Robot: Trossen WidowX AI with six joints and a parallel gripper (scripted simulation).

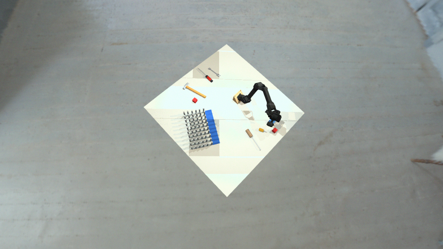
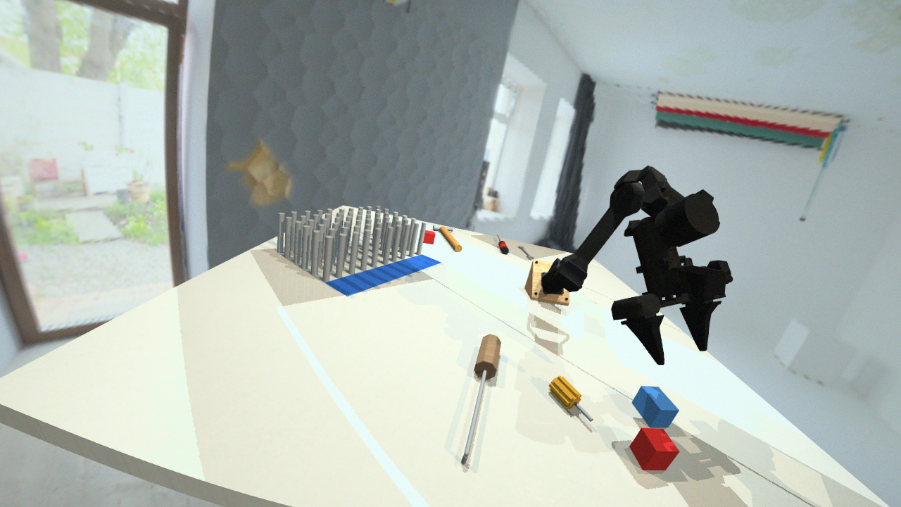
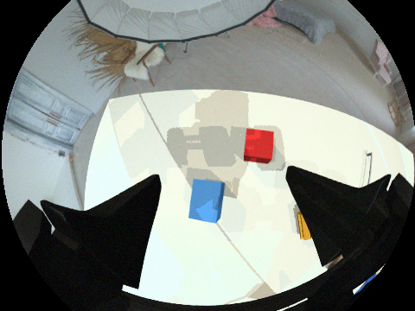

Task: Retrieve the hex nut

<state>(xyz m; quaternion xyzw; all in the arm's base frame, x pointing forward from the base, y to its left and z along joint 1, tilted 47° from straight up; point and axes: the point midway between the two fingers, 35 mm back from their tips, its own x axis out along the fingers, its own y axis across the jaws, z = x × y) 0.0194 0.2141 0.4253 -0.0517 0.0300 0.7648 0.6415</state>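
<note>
Above blue cube (image 2: 654, 405), tool (image 2: 677, 337) open, empty

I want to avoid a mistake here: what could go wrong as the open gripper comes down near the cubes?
1. The open gripper hangs above the blue cube, not a tool; it may grab clutter.
2. The yellow-handled screwdriver looks too short to reach deep between the spacers.
3. The wooden-handled pick lies off to one side.
</note>
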